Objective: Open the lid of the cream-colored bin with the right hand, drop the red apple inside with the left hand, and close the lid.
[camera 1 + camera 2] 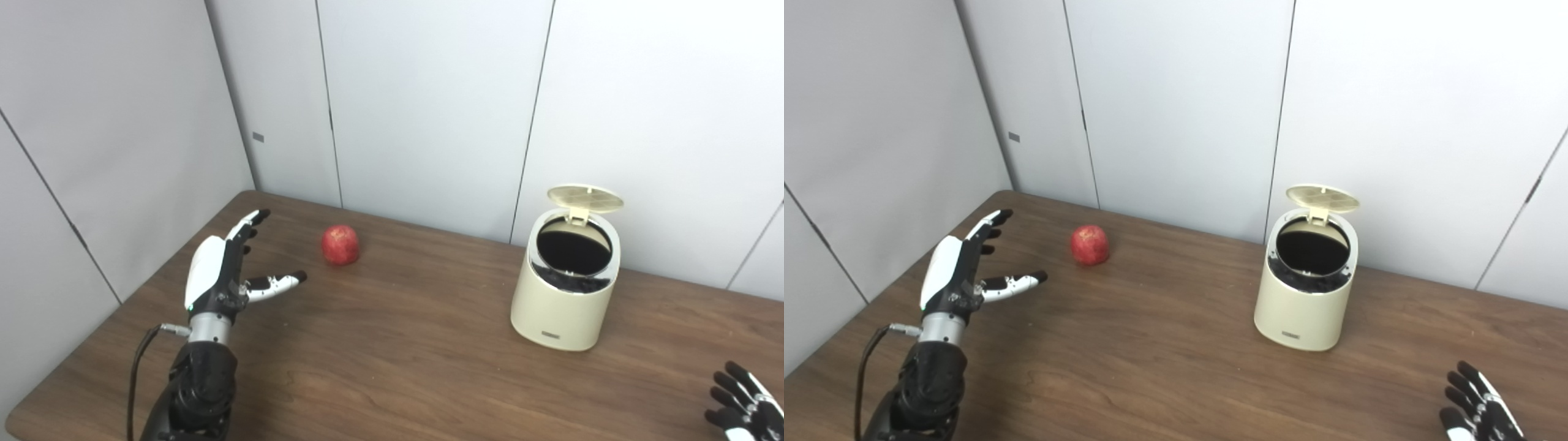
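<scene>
A red apple [340,244] lies on the brown wooden table [392,355] towards the back left. The cream-colored bin [566,288] stands at the right with its lid [585,198] swung up and its dark inside showing. My left hand [223,269] is open and empty, held above the table to the left of the apple and a short way nearer to me, fingers pointing towards the back. My right hand [741,404] is open and empty at the bottom right corner, well away from the bin and partly cut off by the picture's edge.
Grey wall panels [429,110] close off the table at the back and left. A black cable [138,367] runs along my left forearm. Bare tabletop lies between the apple and the bin.
</scene>
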You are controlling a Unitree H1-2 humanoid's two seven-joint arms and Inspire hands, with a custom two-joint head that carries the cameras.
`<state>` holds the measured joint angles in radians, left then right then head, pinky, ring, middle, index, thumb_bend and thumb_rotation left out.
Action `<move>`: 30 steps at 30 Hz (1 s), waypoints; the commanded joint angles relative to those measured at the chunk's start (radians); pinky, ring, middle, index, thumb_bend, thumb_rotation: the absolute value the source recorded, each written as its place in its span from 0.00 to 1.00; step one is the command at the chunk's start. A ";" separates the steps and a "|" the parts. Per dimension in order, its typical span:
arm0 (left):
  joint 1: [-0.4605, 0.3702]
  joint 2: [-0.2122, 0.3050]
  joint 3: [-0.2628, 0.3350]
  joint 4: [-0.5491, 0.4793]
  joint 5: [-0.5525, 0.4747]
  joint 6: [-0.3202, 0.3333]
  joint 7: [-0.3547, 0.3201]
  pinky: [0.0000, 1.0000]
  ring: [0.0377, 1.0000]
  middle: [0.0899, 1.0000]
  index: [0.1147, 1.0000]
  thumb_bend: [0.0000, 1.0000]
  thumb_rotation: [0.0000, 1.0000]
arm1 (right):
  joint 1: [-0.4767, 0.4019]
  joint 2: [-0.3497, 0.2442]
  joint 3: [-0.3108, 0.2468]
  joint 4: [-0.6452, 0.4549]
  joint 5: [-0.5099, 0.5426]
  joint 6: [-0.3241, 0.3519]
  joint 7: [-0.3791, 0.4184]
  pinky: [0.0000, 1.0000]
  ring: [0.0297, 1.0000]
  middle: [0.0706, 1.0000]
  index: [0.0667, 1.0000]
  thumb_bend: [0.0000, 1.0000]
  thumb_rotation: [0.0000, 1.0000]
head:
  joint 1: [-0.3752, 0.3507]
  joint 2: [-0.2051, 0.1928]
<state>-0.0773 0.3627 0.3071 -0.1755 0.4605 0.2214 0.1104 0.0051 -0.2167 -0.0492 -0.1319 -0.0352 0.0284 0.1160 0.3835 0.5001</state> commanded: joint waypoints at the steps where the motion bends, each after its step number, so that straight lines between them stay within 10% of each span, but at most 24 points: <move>1: -0.051 0.044 -0.013 0.009 0.015 -0.003 0.003 0.75 0.83 0.89 0.89 0.80 0.13 | -0.023 -0.009 0.002 -0.038 -0.028 -0.049 -0.018 0.75 0.86 0.88 0.89 0.48 0.70 | 0.000 0.000; 17: -0.222 0.146 -0.157 0.177 0.013 0.101 -0.110 0.67 0.80 0.90 0.92 0.91 0.15 | 0.004 0.021 0.001 -0.112 -0.071 0.005 -0.017 0.76 0.87 0.88 0.90 0.41 0.68 | -0.023 0.009; 30: -0.310 0.251 -0.281 0.253 0.038 0.232 -0.266 0.79 0.91 0.95 0.97 0.96 0.22 | 0.009 0.040 -0.014 -0.120 0.045 0.032 -0.010 0.90 0.92 0.90 0.92 0.57 1.00 | -0.040 0.017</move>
<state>-0.3344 0.5696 0.0258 0.0815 0.4734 0.4571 -0.1643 0.0313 -0.1815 -0.0559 -0.2164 -0.0037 0.0730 0.1178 0.3437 0.5154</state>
